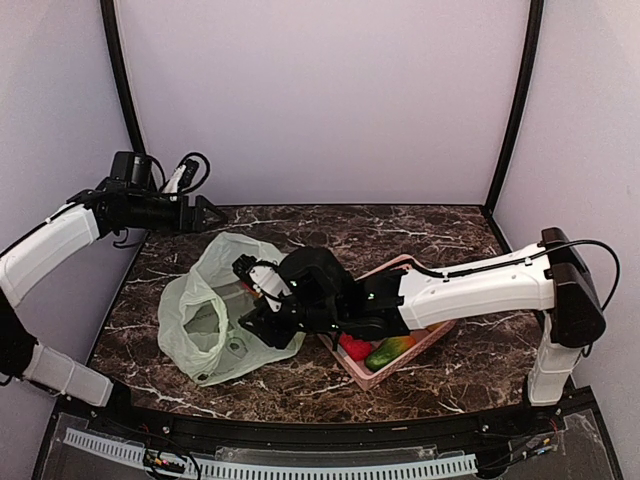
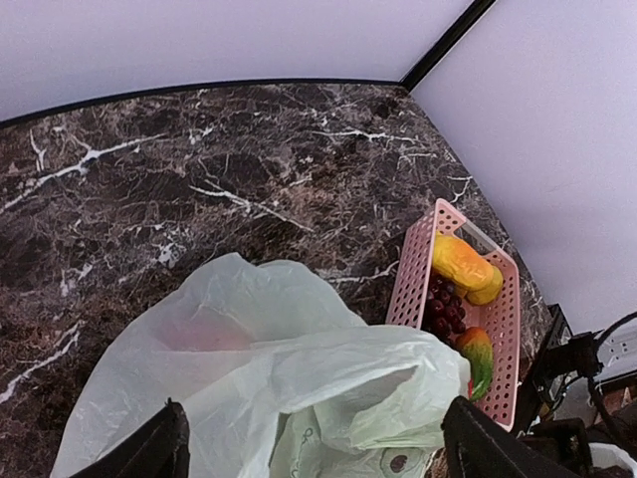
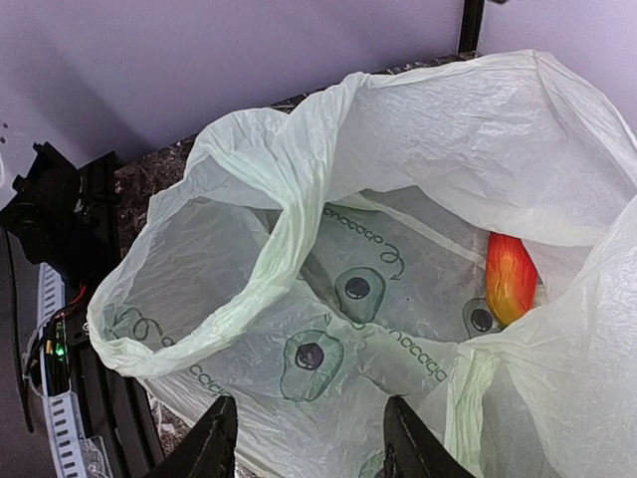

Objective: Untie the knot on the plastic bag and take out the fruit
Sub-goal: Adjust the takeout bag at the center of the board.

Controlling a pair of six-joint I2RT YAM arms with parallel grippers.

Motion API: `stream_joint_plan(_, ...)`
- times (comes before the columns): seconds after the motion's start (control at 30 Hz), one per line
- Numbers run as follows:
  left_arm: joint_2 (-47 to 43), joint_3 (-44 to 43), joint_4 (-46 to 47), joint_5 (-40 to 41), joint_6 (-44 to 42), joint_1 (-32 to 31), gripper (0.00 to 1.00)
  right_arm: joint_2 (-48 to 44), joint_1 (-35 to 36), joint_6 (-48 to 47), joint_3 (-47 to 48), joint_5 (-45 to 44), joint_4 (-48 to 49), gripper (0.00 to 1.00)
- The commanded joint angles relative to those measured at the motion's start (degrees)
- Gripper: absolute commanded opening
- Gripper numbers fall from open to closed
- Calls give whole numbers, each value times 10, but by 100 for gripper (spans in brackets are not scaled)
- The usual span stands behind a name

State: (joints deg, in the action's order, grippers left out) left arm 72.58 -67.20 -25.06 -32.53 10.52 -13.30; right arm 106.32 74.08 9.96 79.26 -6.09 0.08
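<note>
Hidden / unclear:
- The basket point(image 1: 412, 262) is mostly covered by the right arm in the top view. Only its near end is seen, with a red piece point(image 1: 352, 347) and a mango point(image 1: 390, 351).
- In the left wrist view the basket is partly cut off by the bag point(image 2: 299, 398).
- The bag handles cannot be told apart from the folds, and the knot cannot be made out. The mouth is seen gaping wide in the right wrist view.
- The fruit in the bag point(image 3: 510, 279) is half hidden behind a fold. It is orange-red; its kind cannot be told.

Materials / shapes:
- Bag: thin, crinkly, translucent pale green film, printed with avocado-like marks. It lies slumped on the table point(image 2: 199, 159), just beside the basket.
- Table: dark brown marble pattern with white veins.
- Basket: pink slotted plastic, rectangular.

Counts:
- 1 bag and 1 basket.
- 1 fruit is visible inside the bag.
- In the basket, seen from the left wrist: a yellow-orange piece point(image 2: 463, 267), 1 bunch of dark grapes point(image 2: 445, 309) and 1 red-green mango.

Grippers:
- The left gripper point(image 2: 314, 428) is held above the bag's far-left side. Its fingers are spread wide and nothing is between them.
- The right gripper point(image 3: 309, 413) is positioned at the bag mouth, looking in. Its fingers are apart and no film is seen pinched between them.
</note>
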Motion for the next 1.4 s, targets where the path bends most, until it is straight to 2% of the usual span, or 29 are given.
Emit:
stream_joint_plan(0.0,76,-20,17,-6,-6,5,86,-5,-2,7,8,-12,16,45)
stream_joint_plan(0.23,198,-84,25,-10,-26,5,83,62,-10,-3,71,-7,6,43)
stream_joint_plan(0.4,277,-107,21,-50,-23,3,73,114,-21,2,119,13,-10,43)
stream_joint_plan(0.6,327,-111,26,-63,-40,-6,69,165,-41,14,169,16,-41,43)
stream_joint_plan(0.7,356,-111,19,-87,-42,-14,61,188,-48,18,192,1,-63,43)
stream_joint_plan(0.93,369,-89,-18,-89,-71,-40,52,201,-58,26,194,-1,-73,44)
stream_joint_plan(1.13,353,-28,-15,-106,-75,-47,45,195,-60,36,184,-14,-77,45)
stream_joint_plan(1.37,302,54,-3,-125,-74,-64,42,168,-59,57,147,-17,-79,45)
